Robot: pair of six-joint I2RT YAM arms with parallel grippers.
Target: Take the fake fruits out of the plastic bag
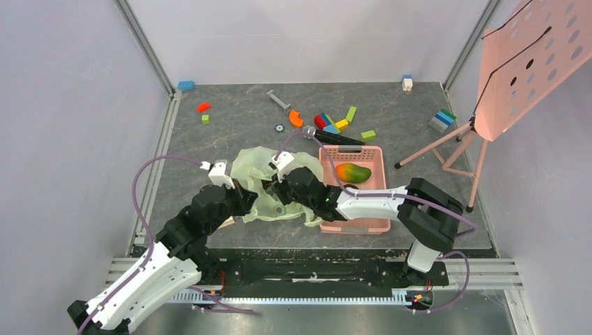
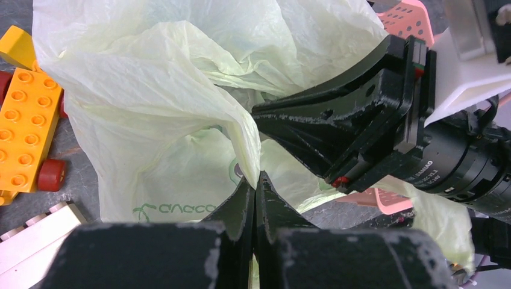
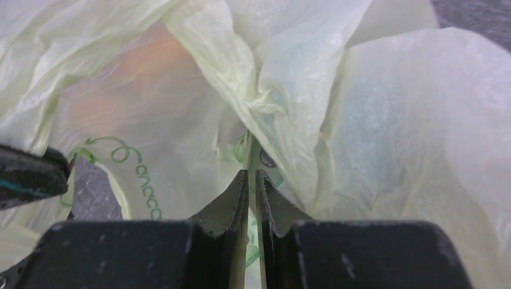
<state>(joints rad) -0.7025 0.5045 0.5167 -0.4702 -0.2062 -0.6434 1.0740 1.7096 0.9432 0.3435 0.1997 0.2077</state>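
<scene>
Our left gripper [image 2: 257, 180] clamps a fold of the plastic bag [image 2: 150, 90], our right gripper [image 3: 251, 174] holds nothing, and the mango [image 1: 352, 172] lies in the pink basket [image 1: 377, 150].

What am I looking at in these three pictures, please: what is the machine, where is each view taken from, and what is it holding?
It is a pair of robot arms bolted at the near edge of a table. The wide picture comes from a fixed camera above and behind them: left arm on the left, right arm on the right. The other two come from cameras on the wrists, so the black wedges at the bottom are each arm's own fingers. On the table lie a pale green plastic bag, a pink basket with a toy mango in it, and coloured building blocks farther back. The left gripper is shut on a fold of the bag; the right gripper holds nothing close by. No fruit is held.
</scene>
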